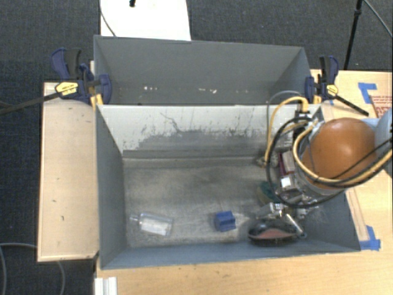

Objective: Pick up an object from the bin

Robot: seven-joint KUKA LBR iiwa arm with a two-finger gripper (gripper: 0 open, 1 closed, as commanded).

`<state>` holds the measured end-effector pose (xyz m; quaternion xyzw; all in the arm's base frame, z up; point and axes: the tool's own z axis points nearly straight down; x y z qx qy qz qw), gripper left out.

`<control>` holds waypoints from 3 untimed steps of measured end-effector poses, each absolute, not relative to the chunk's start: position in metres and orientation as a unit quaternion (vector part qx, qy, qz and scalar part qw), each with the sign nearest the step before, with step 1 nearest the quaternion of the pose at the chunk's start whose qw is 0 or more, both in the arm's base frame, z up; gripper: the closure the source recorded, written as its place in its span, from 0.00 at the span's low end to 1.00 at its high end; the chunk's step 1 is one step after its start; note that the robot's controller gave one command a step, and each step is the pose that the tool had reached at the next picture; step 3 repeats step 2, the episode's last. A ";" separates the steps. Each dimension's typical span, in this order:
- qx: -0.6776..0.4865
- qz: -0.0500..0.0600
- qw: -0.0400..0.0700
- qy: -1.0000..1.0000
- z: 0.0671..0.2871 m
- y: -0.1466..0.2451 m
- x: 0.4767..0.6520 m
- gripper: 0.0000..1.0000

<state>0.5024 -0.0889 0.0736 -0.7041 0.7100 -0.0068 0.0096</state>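
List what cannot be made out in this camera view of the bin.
1. The dark reddish object at the bin's front right: the gripper covers its top, so its kind is unclear.
2. The greenish thing just behind it: mostly hidden by the arm's wrist.
3. The clear item at front left: bottle-like, but its exact kind is unclear.

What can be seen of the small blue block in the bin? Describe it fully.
The blue block is small, chunky and evenly blue, seemingly plastic, and sits slightly skewed. It lies on the floor of the bin, near the front wall and right of the middle. Nothing touches it: a clear bottle-like thing lies apart on its left, and the claw is apart on its right.
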 end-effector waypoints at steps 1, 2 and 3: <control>-0.702 -0.004 0.006 0.712 0.073 -0.089 0.500 1.00; -0.708 -0.003 0.003 0.706 0.208 -0.082 0.502 1.00; -0.708 -0.003 0.003 0.706 0.208 -0.082 0.502 1.00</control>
